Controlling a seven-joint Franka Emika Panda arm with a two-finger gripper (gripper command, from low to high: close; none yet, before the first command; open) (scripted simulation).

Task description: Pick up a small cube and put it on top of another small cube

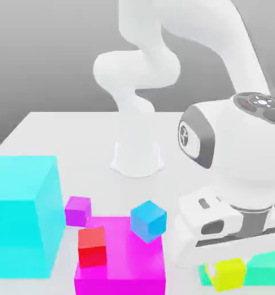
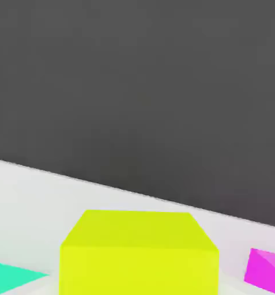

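The small yellow cube (image 1: pixel 229 274) is at the front of the exterior view's right, directly under my gripper (image 1: pixel 226 262), whose white hand hangs low over it. In the hand view the yellow cube (image 2: pixel 138 253) looms large and very near. The small red cube (image 1: pixel 92 246) rests on top of a large magenta block (image 1: pixel 128 271), toward that block's left side in the exterior view. It stands well to the left of the gripper, with nothing touching it.
A small blue cube (image 1: pixel 148 220) also sits on the magenta block, between the red cube and the hand. A small purple cube (image 1: pixel 78 211) lies beside a big cyan cube (image 1: pixel 21 213). A teal block (image 1: pixel 269 268) adjoins the yellow cube. The arm's base (image 1: pixel 137 158) stands behind.
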